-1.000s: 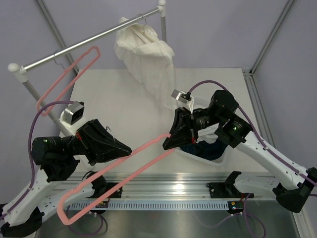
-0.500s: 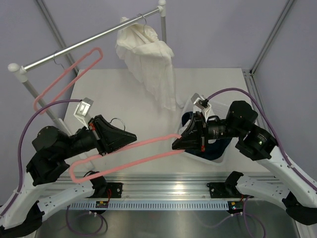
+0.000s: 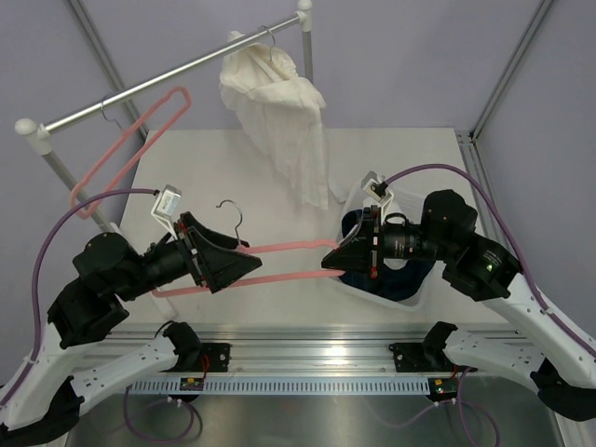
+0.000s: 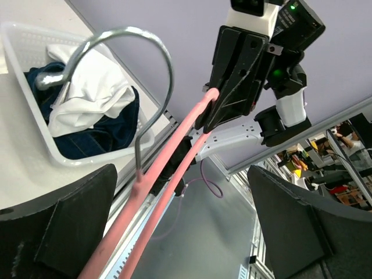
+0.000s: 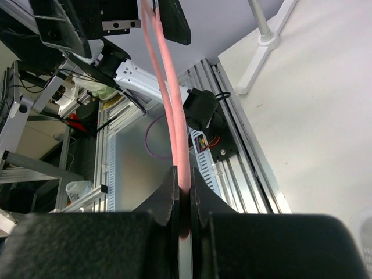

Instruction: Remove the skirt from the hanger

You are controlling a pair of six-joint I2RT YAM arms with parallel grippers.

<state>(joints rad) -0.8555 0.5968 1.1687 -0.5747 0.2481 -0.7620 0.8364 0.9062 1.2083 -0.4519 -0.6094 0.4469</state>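
A pink plastic hanger with a steel hook is held level above the white table, between the two arms; one end is clamped in the closed fingers of the right gripper; the other end passes between the widely parted fingers of the left gripper, close beside one of them. A dark blue garment lies with a white cloth in the white plastic basket; whether it is the skirt cannot be told. A white garment is hung on the metal rail.
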